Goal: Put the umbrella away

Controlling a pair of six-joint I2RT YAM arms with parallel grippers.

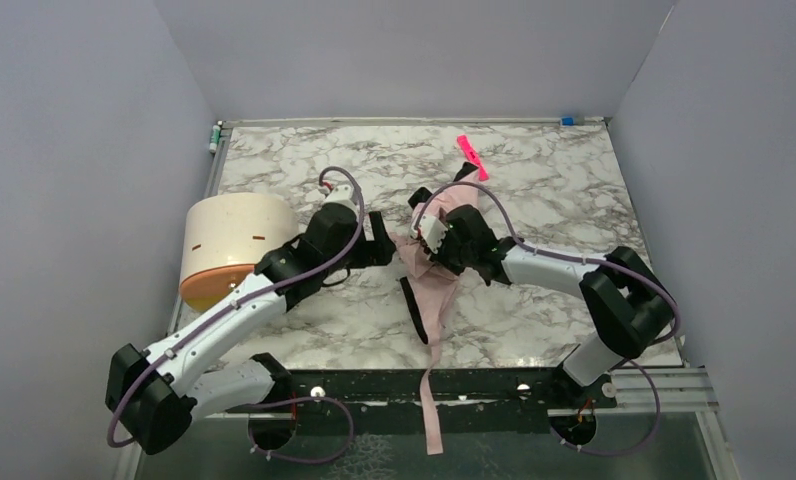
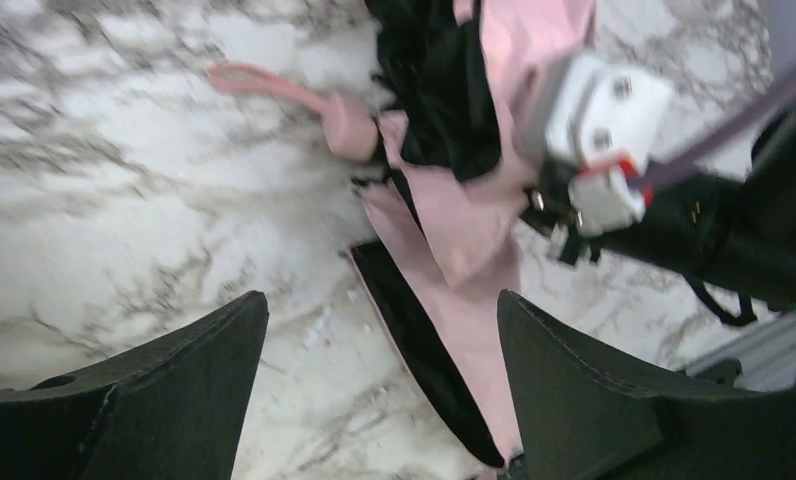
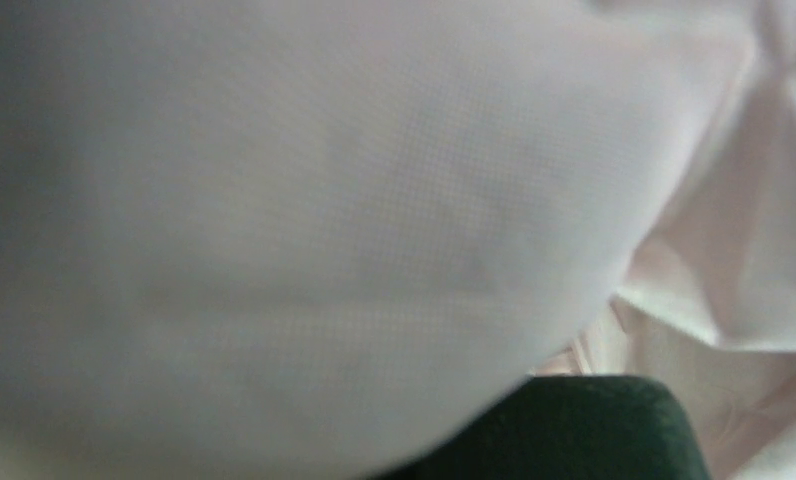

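Marble table (image 1: 574, 200), a tidy-up under way: at left a cream cylinder (image 1: 232, 245) lies on its side; the left gripper (image 1: 382, 240) hovers just beside the umbrella (image 1: 432, 295), jaws spread wide, nothing between them; at centre the umbrella sprawls half-collapsed, pale pink over black lining; the right gripper (image 1: 421, 248) is sunk in its fabric, jaws nearly closed, apparently pinching a fold; a bright pink strip (image 1: 471, 155) lies beyond. The step looks like gathering the loose canopy; next, the empty left jaws need a hold on slack cloth. The long axis runs far to near, a pink tail (image 1: 431, 410) trailing over the near edge; the handle (image 2: 349, 125) rests on the marble.
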